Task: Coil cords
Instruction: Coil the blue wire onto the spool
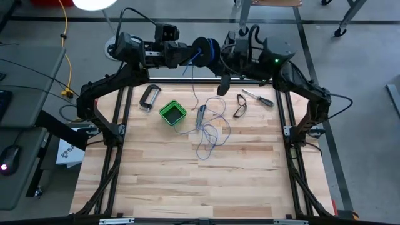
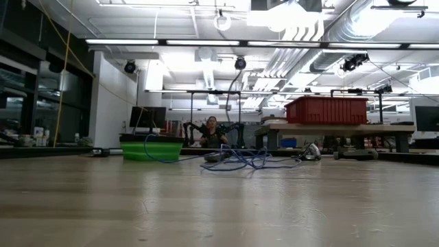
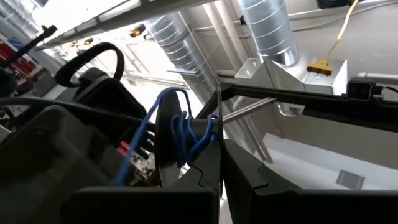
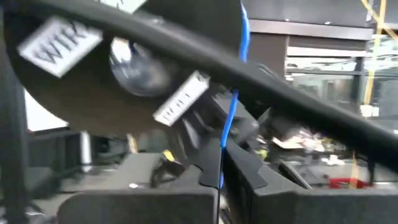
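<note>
Above the far edge of the tabletop (image 1: 187, 187), two grippers meet at one dark spool (image 1: 204, 50). One left gripper (image 1: 189, 55) is pressed together on the spool's rim; one right gripper (image 1: 222, 55) pinches the single blue wire (image 1: 209, 134), which trails down into a loose tangle on the wood. Nearby lie one green box (image 1: 172, 112), one pair of glasses (image 1: 241, 105) and one screwdriver (image 1: 257, 97).

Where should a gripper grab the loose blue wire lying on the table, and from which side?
Probably from straight above, at the single strand of the blue wire that runs from the spool down to the tangle by the green box. There it is one line with bare table around it; lower down the loops overlap, so closing fingers would catch several.
</note>
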Available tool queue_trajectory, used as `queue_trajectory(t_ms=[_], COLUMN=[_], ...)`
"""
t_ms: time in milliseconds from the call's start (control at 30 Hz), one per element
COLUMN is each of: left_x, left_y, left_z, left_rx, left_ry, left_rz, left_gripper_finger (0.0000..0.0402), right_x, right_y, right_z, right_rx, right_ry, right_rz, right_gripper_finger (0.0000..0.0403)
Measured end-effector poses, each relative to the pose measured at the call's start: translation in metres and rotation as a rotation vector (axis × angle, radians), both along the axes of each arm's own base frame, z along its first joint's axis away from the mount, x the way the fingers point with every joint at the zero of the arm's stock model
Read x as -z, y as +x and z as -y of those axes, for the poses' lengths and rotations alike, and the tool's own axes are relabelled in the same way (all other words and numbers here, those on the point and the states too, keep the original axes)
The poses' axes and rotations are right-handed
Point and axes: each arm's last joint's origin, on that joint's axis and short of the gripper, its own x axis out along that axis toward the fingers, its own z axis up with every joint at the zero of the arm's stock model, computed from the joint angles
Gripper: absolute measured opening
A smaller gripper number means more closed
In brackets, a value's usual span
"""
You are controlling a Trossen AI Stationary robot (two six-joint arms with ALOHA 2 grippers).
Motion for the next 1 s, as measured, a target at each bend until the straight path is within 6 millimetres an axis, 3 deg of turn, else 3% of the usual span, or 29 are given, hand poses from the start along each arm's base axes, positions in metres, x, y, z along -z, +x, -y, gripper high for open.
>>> queue_trajectory(t_ms=[433, 800, 1000], left_x=[0.003, -0.004, -0.009], left_y=[0.001, -0.016, -0.027], left_z=[-0.009, -0.031, -0.027], left_rx=[0.003, -0.057, -0.029], left_ry=[0.006, 0.053, 0.126], left_rz=[-0.015, 0.053, 0.054], left_gripper_finger=[0.0000, 0.0000, 0.0000], right_x=[0.007, 0.012, 0.010], right_y=[0.005, 0.003, -0.008], right_z=[-0.009, -0.014, -0.015], right_rx=[-0.196, -0.201, -0.207], right_ry=[0.050, 0.063, 0.065], right_rz=[-0.061, -0.130, -0.167], right_gripper_finger=[0.0000, 0.0000, 0.0000])
